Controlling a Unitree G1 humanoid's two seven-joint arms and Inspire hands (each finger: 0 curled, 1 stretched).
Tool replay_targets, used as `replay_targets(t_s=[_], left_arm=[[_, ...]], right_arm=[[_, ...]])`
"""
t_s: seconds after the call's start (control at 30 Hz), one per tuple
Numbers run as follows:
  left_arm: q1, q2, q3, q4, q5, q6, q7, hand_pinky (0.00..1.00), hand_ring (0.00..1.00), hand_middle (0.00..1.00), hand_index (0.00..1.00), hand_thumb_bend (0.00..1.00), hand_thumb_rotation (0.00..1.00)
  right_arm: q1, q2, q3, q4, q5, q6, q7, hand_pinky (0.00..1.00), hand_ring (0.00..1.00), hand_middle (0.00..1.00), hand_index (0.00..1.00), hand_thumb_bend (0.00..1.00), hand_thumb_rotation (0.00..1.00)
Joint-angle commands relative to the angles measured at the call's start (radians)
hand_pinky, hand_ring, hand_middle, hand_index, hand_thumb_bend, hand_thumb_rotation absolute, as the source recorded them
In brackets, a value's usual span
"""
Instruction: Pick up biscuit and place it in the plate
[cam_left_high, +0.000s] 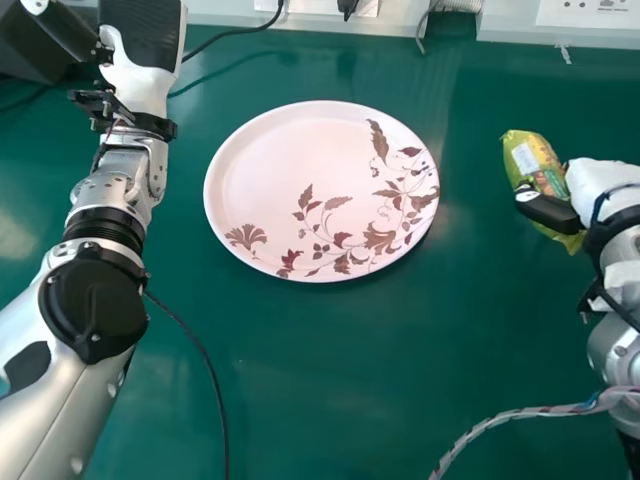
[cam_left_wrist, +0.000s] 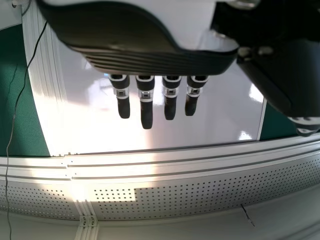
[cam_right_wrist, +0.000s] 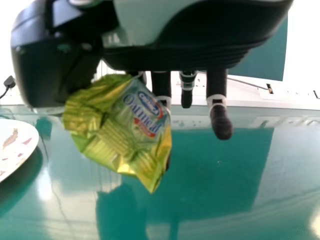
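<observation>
At the right of the head view my right hand (cam_left_high: 551, 210) pinches the biscuit packet (cam_left_high: 536, 165), yellow-green and crumpled, to the right of the plate. In the right wrist view the packet (cam_right_wrist: 127, 122) is held between the thumb and fingers of my right hand (cam_right_wrist: 217, 100), above the table. The round pinkish-white plate (cam_left_high: 290, 170) with brown leaf patterns lies near the middle of the table. My left hand (cam_left_high: 142, 35) is at the upper left of the head view; in the left wrist view the left hand (cam_left_wrist: 146, 102) has its fingers straight.
The green table (cam_left_high: 330, 370) surrounds the plate. Black cables cross the table at the left and back, and a twisted cable (cam_left_high: 510, 415) runs by the right arm. A dark object (cam_left_high: 35, 45) stands at the far left corner, with white sockets along the back edge.
</observation>
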Motion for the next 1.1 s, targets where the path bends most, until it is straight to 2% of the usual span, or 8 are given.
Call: replay_targets(t_s=[0.0,0.2,0.23,0.3,0.33,0.4,0.77,1.07], left_arm=[[-0.013,0.011,-0.008,0.004,0.006,-0.004,0.004,0.94,0.90,0.99,1.00,1.00,0.64],[-0.013,0.012,-0.009,0.006,0.007,-0.004,-0.002,0.94,0.89,0.98,1.00,1.00,0.67],[-0.012,-0.019,-0.011,0.019,0.014,-0.035,0.003,0.94,0.89,0.98,1.00,1.00,0.68],[-0.010,-0.058,-0.017,0.034,0.027,-0.078,0.001,0.93,0.88,0.98,1.00,1.00,0.68],[-0.008,-0.065,-0.020,0.039,0.033,-0.089,-0.009,0.93,0.88,0.98,1.00,1.00,0.68],[-0.009,-0.065,-0.019,0.042,0.039,-0.091,-0.015,0.93,0.88,0.97,1.00,1.00,0.67],[-0.010,-0.065,-0.015,0.048,0.050,-0.094,-0.020,0.90,0.88,0.96,0.99,1.00,0.63],[-0.010,-0.065,-0.019,0.048,0.054,-0.090,-0.021,0.94,0.89,0.96,0.99,1.00,0.63]], right_arm=[[-0.014,0.004,-0.018,-0.032,-0.012,-0.009,0.002,0.14,0.21,0.29,0.54,0.08,0.00],[-0.018,0.010,-0.026,-0.068,-0.023,-0.033,0.014,0.14,0.21,0.29,0.53,0.09,0.00],[-0.018,0.013,-0.028,-0.073,-0.023,-0.036,0.013,0.14,0.21,0.29,0.53,0.08,0.00],[-0.017,0.018,-0.030,-0.084,-0.024,-0.044,0.012,0.13,0.19,0.28,0.50,0.36,0.04],[-0.017,0.021,-0.031,-0.087,-0.025,-0.048,0.010,0.13,0.19,0.28,0.50,0.43,0.04],[-0.016,0.028,-0.035,-0.094,-0.023,-0.055,0.004,0.13,0.19,0.28,0.49,0.48,0.05],[-0.013,0.069,-0.048,-0.132,-0.013,-0.100,-0.085,0.13,0.19,0.28,0.49,0.50,0.05],[-0.012,0.098,-0.051,-0.155,0.003,-0.135,-0.141,0.13,0.19,0.28,0.49,0.50,0.05]])
